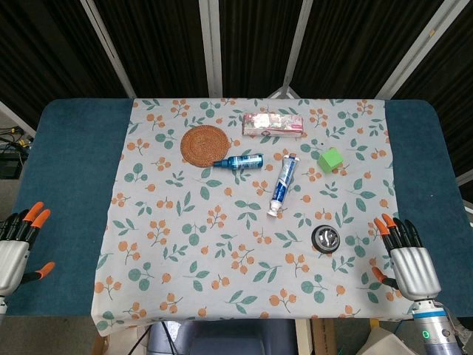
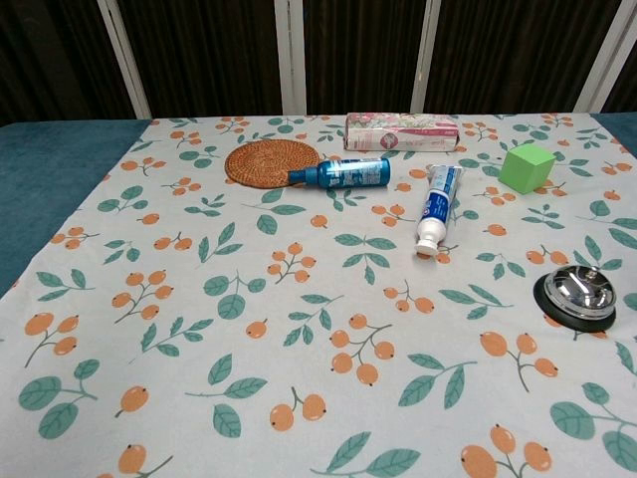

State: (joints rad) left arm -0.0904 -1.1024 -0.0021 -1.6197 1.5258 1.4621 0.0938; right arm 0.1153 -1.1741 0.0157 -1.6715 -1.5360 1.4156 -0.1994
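Two hands, fingers apart, empty: left hand [image 1: 15, 251] | right hand [image 1: 409, 260] near domed metal bell [image 1: 326, 237]

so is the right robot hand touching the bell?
Apart. The head view shows the right robot hand at the table's near right edge, with a plain strip of cloth between its fingertips and the bell.

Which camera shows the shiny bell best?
The chest view: the bell looks big and close there, with its shiny dome and black base clear. The head view shows it small, from above, near the right hand.
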